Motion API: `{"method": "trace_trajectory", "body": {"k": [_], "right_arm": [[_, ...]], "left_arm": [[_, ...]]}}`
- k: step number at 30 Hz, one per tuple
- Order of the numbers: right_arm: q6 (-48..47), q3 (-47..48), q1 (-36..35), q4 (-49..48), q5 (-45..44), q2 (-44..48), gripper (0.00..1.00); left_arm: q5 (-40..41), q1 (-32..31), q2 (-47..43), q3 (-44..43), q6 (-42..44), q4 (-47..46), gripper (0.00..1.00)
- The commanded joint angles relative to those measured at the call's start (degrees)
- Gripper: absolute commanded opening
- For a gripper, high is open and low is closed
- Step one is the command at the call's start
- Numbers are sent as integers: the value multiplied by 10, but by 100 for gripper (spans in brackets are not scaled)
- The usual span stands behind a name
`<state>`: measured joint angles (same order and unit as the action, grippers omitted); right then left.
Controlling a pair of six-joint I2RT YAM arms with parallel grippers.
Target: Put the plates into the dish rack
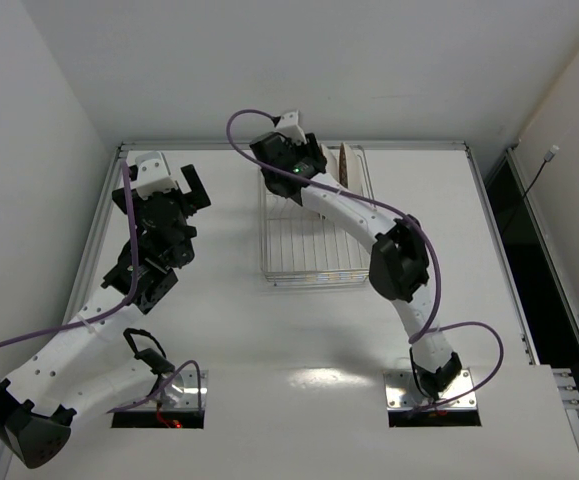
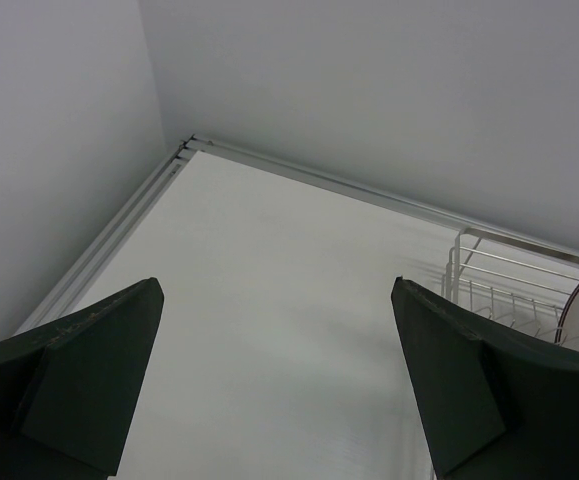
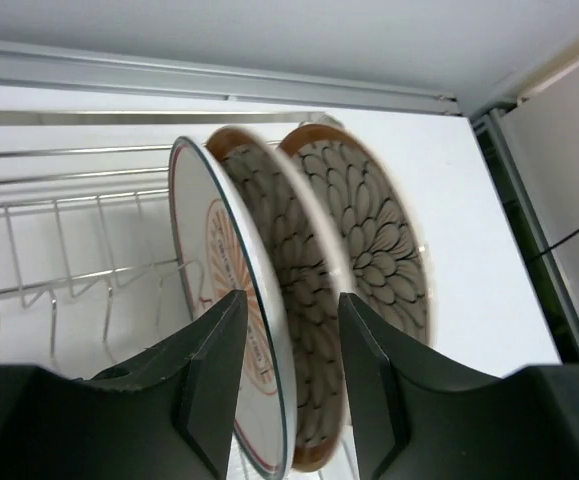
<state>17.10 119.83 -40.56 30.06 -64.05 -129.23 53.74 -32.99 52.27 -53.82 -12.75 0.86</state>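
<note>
Plates [image 3: 369, 240], glossy, round, upright in wire dish rack [image 3: 69, 210]; right fingers [image 3: 204, 370] narrow astride one, grip unclear; left fingers [image 2: 89, 370] wide.

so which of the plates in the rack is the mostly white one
The leftmost plate in the right wrist view: white face with orange rays. The middle plate and rightmost plate are covered in brown petal patterns.

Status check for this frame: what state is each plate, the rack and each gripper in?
Sunburst plate: upright in the rack.
Middle plate: upright, blurred, base hidden.
Far plate: upright in the rack.
Rack: plates at one side, other tines bare.
Left gripper: open, empty.
Right gripper: fingers astride the sunburst plate; grip unclear.
</note>
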Motion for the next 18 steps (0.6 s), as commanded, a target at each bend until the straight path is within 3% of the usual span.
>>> {"method": "trace_trajectory", "body": {"k": [1, 10, 18], "right_arm": [[-42, 28, 19, -29, -35, 31, 39], [-88, -5, 25, -67, -63, 25, 39], [-101, -49, 14, -100, -53, 75, 39]], "left_arm": [[9, 2, -6, -11, -8, -13, 99], [9, 2, -1, -11, -8, -13, 99], [9, 2, -1, -11, -8, -13, 99]]}}
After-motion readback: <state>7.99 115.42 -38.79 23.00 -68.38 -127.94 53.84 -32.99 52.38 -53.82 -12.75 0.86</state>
